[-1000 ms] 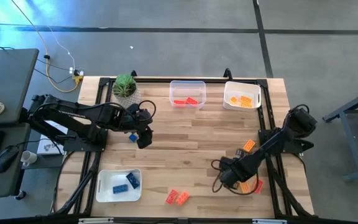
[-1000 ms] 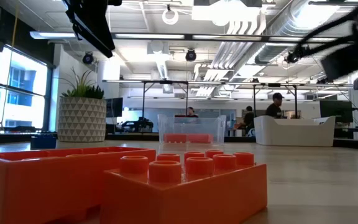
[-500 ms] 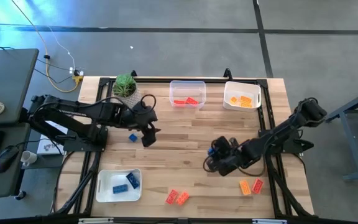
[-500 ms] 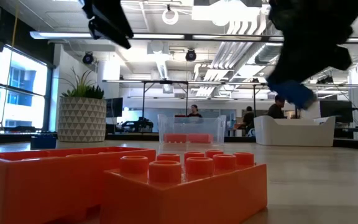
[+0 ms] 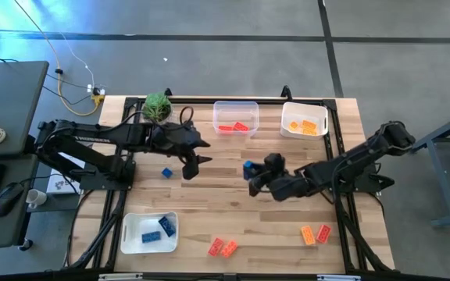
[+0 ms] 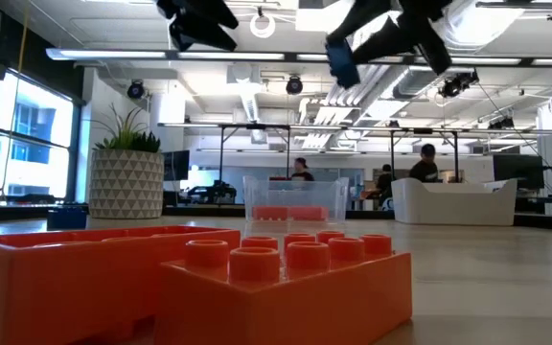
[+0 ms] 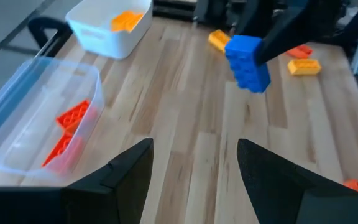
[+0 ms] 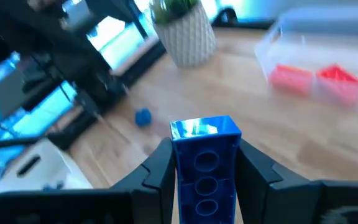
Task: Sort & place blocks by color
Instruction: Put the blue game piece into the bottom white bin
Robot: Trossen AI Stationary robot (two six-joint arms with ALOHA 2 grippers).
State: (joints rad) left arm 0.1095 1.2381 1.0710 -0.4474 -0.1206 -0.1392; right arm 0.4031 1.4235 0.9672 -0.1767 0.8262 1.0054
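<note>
**Right arm has carried blue block to table centre**

Right gripper fingers clamp the blue block above mid-table. Left gripper hangs parted, empty, nearby. Another blue block lies beside it; red blocks sit in the clear tray.

blue block now raised mid-table

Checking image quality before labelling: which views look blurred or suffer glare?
Right wrist view: soft all over, the held blue block has a bright glint on top. Low view: nearest orange blocks blurred, windows bright. High view: crisp.
</note>
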